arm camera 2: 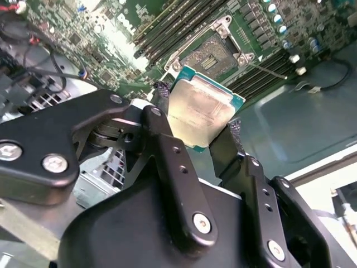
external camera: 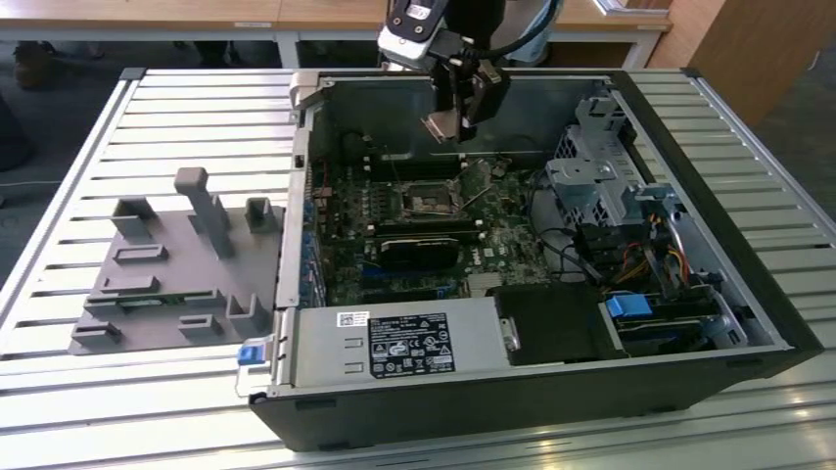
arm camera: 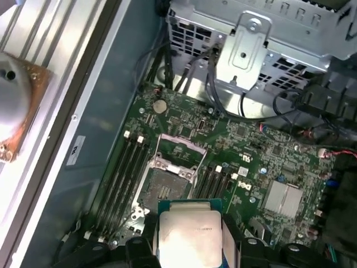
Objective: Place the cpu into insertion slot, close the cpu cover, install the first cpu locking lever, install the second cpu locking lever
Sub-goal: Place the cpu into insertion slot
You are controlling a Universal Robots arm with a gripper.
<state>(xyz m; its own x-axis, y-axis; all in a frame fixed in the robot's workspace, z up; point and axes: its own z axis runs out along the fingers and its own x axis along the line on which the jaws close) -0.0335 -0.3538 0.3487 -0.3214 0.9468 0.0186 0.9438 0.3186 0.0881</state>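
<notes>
My gripper (external camera: 447, 122) hangs over the open computer case, shut on the cpu (external camera: 441, 128), a small flat square chip with a dull silver top. In both wrist views the cpu (arm camera 2: 202, 108) (arm camera: 188, 233) sits clamped between two black fingers (arm camera 2: 162, 120), tilted and held in the air. Below it on the green motherboard lies the insertion slot (external camera: 428, 199) (arm camera 2: 213, 56) (arm camera: 163, 190), a dark square socket with a metal rim and nothing in it. The cpu cover (arm camera: 179, 147), a thin silver frame, stands swung open at one side of the socket.
Long black memory slots (arm camera: 124, 173) flank the socket. A black card (external camera: 421, 247) lies nearer the front, a grey power supply (external camera: 392, 343) at the case's front edge. Drive cages and cables (external camera: 614, 196) fill the exterior view's right. A grey fixture (external camera: 170, 264) stands outside on the slatted table.
</notes>
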